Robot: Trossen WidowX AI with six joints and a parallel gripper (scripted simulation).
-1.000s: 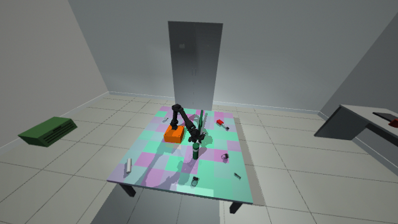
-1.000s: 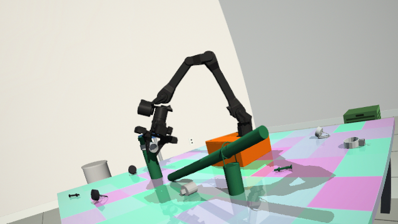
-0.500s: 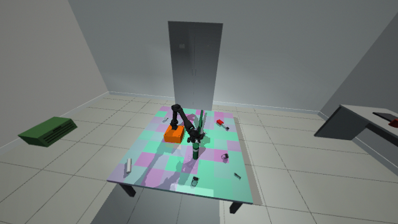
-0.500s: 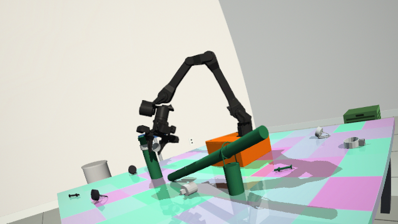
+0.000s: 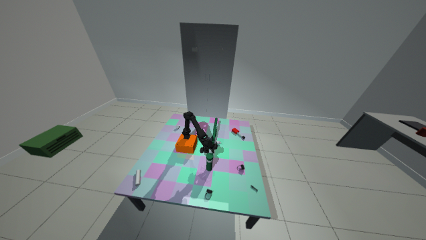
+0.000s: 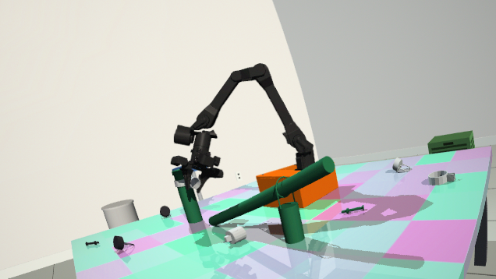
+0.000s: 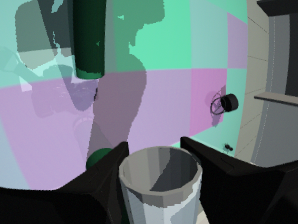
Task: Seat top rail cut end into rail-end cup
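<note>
The big dark green post (image 5: 209, 165) (image 6: 193, 206) stands upright. A light grey brace band (image 6: 180, 183) is around it near its top. My gripper (image 6: 195, 186) (image 7: 154, 144) is shut on the grey rail-end cup (image 6: 196, 181) (image 7: 157, 207) beside the band. The cup's open mouth shows empty in the wrist view. The green rail (image 5: 215, 129) (image 6: 249, 200) (image 7: 90, 40) slopes through the thin loop cap (image 6: 277, 190) on the short green post (image 6: 292, 224). Its low end is near the table by the big post's foot, apart from the cup; its other end is raised.
The orange arm base (image 5: 185, 145) (image 6: 317, 191) stands behind the rail. A grey fitting (image 6: 238, 234) lies in front of the rail's low end. A black looped cap (image 6: 118, 243), a bolt (image 6: 352, 210) and a spare grey band (image 6: 437, 178) lie farther out.
</note>
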